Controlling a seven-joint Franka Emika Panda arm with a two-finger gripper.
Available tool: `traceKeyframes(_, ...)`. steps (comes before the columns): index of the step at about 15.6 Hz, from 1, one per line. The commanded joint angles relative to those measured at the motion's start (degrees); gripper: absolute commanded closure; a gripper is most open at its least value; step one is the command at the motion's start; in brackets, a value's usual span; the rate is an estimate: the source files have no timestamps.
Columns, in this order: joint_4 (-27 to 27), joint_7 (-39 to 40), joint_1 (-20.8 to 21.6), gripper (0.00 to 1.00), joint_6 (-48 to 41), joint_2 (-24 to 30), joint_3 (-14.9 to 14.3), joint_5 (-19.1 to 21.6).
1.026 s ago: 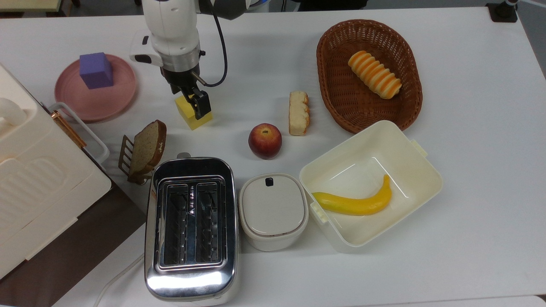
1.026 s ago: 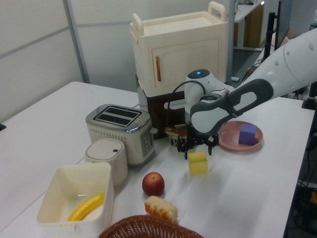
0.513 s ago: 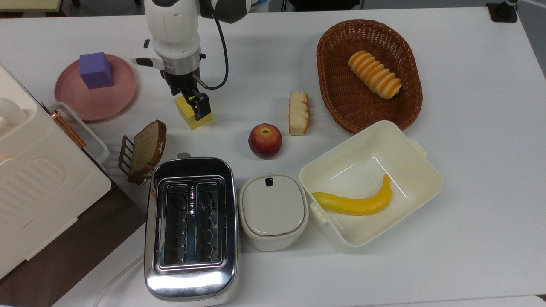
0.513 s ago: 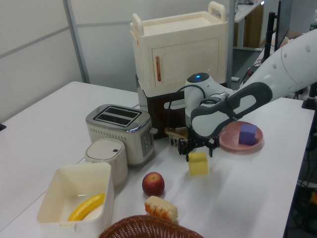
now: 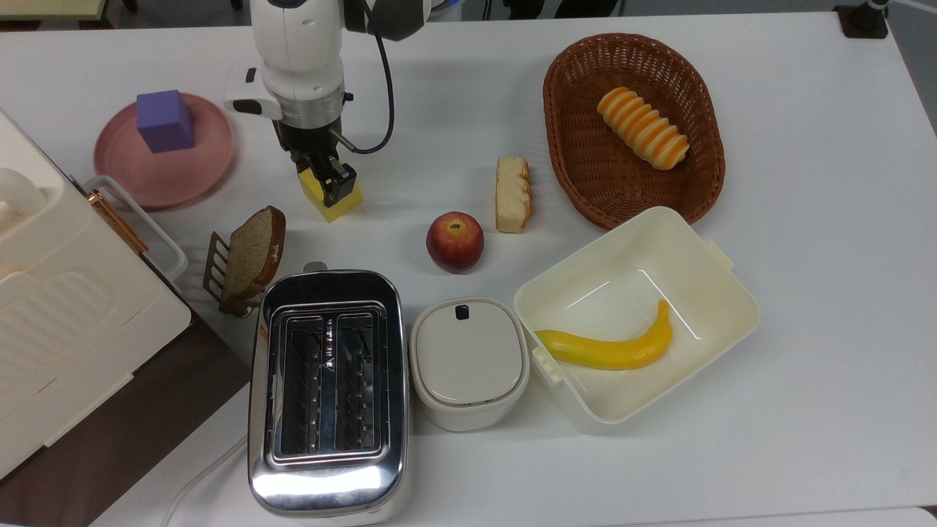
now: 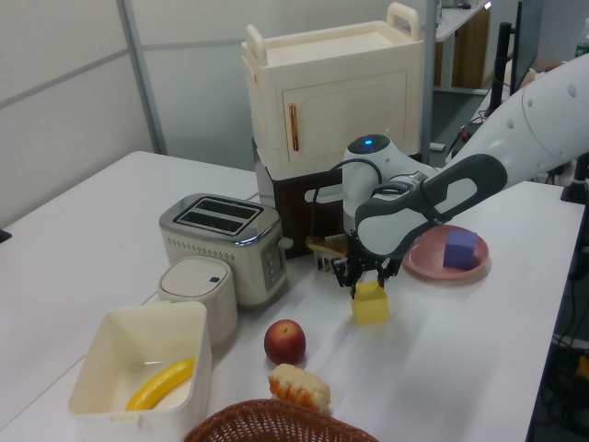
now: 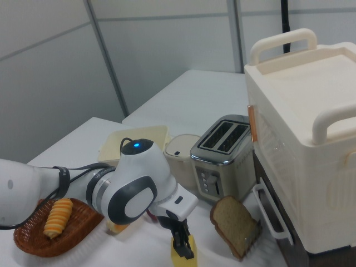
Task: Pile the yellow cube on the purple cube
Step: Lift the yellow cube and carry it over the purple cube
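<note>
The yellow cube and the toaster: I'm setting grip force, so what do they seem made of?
The yellow cube looks like matte foam: flat, even color, no glare, sharp edges; it could be painted wood. The toaster looks like polished metal: its shell mirrors the room lights.

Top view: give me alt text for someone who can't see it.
The gripper is down on the yellow cube on the white table. The purple cube sits on a pink plate toward the top view's left.

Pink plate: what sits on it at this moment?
The purple cube sits alone on the pink plate, toward its upper edge in the top view. The plate surface beneath the cube is covered.
</note>
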State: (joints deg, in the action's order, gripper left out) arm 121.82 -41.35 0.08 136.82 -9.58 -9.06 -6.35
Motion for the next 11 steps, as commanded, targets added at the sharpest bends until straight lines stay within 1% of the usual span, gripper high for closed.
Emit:
traceKeyframes(1, 1.58, 1.18, -0.17, 0.70, 1.26, 1.49, -0.35, -1.03)
traceKeyframes(3, 1.58, 2.23, -1.39, 0.70, -1.01, 4.20, -0.35, -1.03)
traceKeyframes(5, 1.32, 6.61, -4.46, 0.70, -6.11, 8.85, -0.35, -0.86)
traceKeyframes(7, 1.14, 9.17, -5.61, 0.70, -9.45, 12.11, -0.35, -0.51)
traceKeyframes(11, 0.96, 12.07, -8.86, 0.70, -12.01, 16.42, -0.52, -0.51)
